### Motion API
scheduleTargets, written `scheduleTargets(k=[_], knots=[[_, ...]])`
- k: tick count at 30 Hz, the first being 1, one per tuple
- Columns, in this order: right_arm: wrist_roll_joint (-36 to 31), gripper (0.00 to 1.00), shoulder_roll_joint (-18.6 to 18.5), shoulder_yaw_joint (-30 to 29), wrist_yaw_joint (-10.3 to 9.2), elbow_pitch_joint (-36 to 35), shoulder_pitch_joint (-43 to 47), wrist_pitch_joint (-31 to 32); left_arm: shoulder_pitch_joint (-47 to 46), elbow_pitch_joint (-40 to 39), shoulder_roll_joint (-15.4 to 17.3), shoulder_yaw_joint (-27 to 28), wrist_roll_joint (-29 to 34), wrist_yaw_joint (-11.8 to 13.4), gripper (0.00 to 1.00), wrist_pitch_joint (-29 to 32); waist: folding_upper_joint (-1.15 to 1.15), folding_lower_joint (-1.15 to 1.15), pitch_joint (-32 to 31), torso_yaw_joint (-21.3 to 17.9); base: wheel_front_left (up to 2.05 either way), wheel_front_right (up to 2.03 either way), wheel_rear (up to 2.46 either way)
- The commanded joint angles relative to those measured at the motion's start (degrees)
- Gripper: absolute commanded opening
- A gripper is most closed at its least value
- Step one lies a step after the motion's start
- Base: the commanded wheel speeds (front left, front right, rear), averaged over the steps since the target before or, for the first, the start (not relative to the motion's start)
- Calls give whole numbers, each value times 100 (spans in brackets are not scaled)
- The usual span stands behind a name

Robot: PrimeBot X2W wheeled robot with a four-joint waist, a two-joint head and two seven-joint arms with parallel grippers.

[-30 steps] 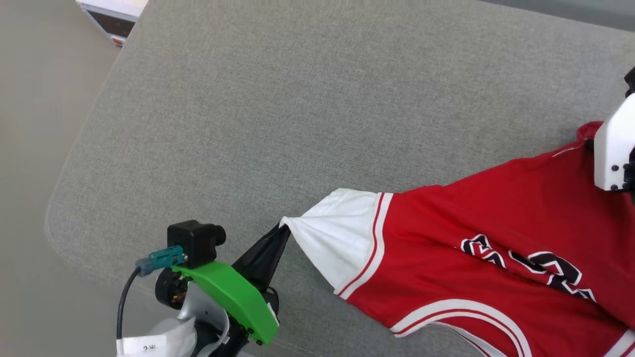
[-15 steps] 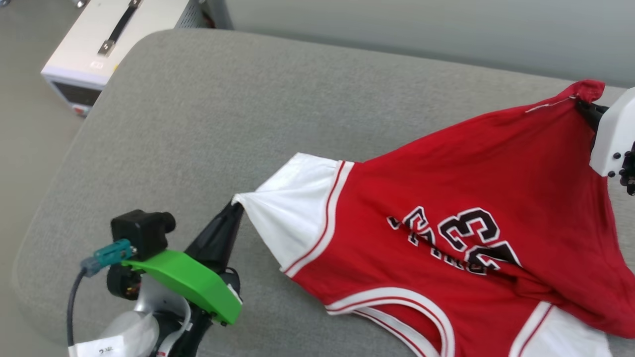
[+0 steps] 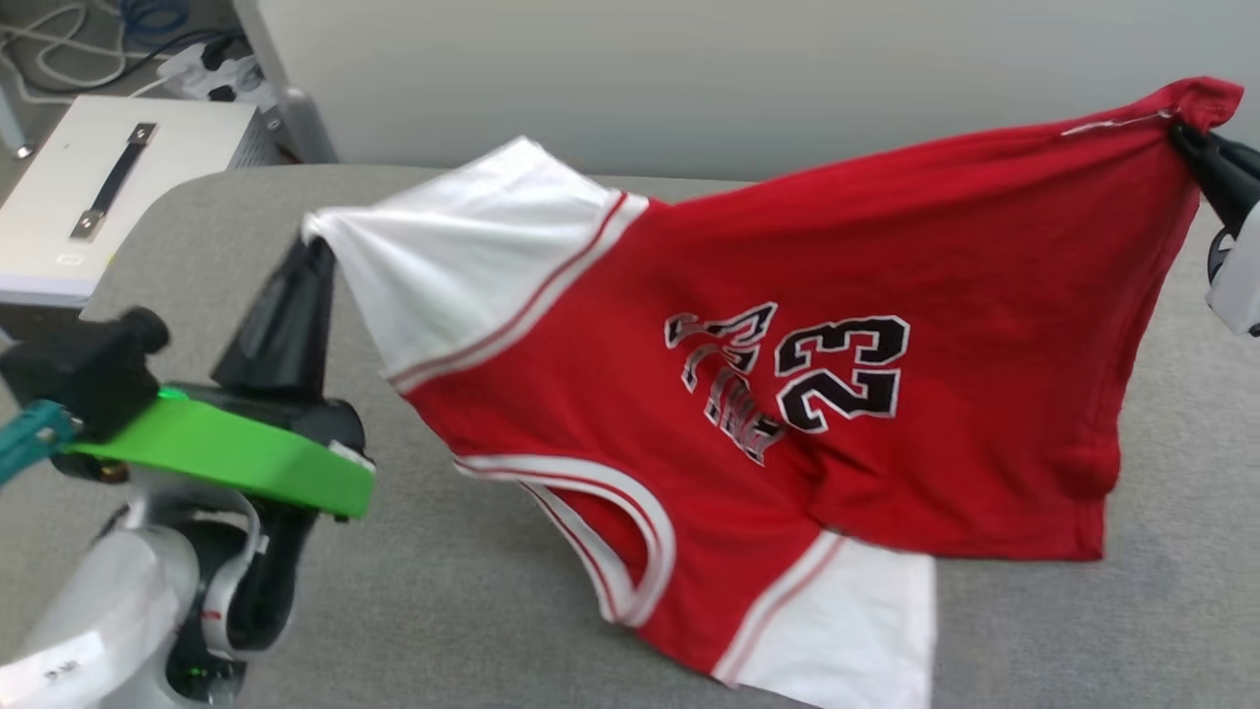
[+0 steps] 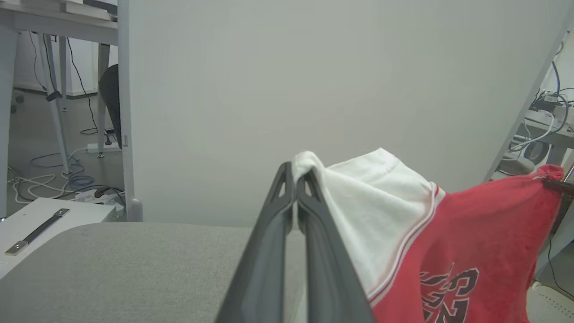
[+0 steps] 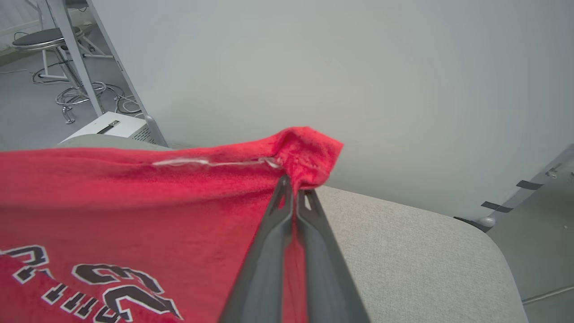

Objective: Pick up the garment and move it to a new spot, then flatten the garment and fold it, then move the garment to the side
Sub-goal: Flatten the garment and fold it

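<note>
Over the grey cushion [image 3: 463, 611]: garment [image 3: 886, 256] is held up, stretched between both grippers.
Left gripper [image 3: 315, 248]: fingers are clamped together on the tip of a white sleeve.
Right gripper [image 3: 1184, 136]: fingers are closed on a red stitched corner, upper right.
Print: black "23" is seen facing the head camera; lettering beside it is crumpled.
Lower sleeve: hangs lowest; seems to touch the cushion, contact unclear.
</note>
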Motion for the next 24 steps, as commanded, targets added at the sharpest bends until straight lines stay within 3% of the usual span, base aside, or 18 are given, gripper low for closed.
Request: scheduleTargets(k=[1, 3, 11, 24], knots=[[57, 0, -21, -69, -4, -162, 101, 1, -206, -86, 60, 117, 60, 66, 0, -77, 0, 0, -153, -234, 0, 0, 0], [66, 0, 34, -261, -4, -637, 193, 40, -511, -295, 125, 286, 163, 106, 0, -165, 0, 0, -163, -344, 0, 0, 0], [-12, 0, 174, -600, -4, -1419, 246, 56, -1138, -727, 253, 534, 383, 187, 0, -243, 0, 0, -110, -519, 0, 0, 0], [-260, 0, 321, -1002, -4, -1860, 72, -256, -2043, -1050, 610, 716, 650, 211, 0, 33, 0, 0, 285, -615, 0, 0, 0]])
